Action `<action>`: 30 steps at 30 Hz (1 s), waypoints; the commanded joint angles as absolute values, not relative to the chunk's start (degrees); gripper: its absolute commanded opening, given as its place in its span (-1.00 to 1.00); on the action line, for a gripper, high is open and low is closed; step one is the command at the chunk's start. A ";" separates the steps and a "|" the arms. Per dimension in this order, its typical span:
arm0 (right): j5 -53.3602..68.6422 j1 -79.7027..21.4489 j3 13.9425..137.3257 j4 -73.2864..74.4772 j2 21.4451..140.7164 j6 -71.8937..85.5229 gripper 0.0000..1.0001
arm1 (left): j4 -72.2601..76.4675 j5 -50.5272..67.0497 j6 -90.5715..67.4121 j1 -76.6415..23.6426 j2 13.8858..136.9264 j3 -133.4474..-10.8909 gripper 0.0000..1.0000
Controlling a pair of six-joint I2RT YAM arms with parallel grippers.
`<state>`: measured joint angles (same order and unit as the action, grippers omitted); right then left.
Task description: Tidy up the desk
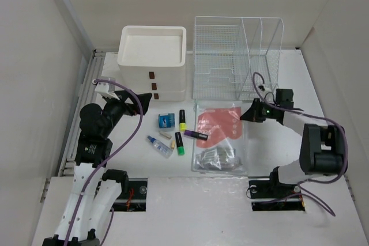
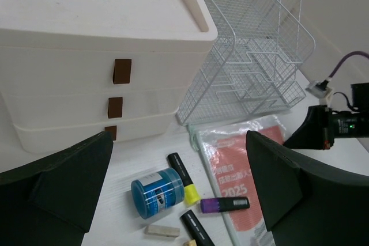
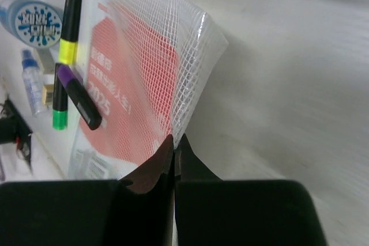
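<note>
Lying flat, the matte white desk (image 1: 259, 148) meets a seemingly grey rail (image 1: 87, 83).

White desk (image 1: 256, 145), clr grid-pattern pouch (image 3: 190, 38)

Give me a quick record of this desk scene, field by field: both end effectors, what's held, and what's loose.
Left end effector: open, empty, near drawer box
Right end effector: shut on mesh pouch edge
Back of desk: drawer box, wire rack
Loose items: blue tub, yellow highlighter, green highlighter, purple marker, small bottle
</note>
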<state>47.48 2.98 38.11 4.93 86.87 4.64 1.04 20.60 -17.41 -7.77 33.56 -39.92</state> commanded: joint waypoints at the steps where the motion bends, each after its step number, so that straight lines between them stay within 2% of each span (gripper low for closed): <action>1: 46.85 6.76 41.84 10.27 78.42 -1.48 -1.00 | 4.04 21.53 -16.70 -7.82 32.87 -41.13 1.00; 7: 43.51 6.77 45.70 15.55 66.29 -7.73 -1.00 | 4.04 22.06 -16.70 -7.82 32.87 -41.13 1.00; 20: 43.86 6.77 55.97 27.94 48.45 -14.15 -1.00 | 4.04 22.06 -16.70 -7.82 32.34 -41.13 1.00; 30: 42.19 5.62 73.38 31.46 45.97 -14.15 -1.00 | 4.04 22.06 -16.70 -7.82 32.87 -40.61 1.00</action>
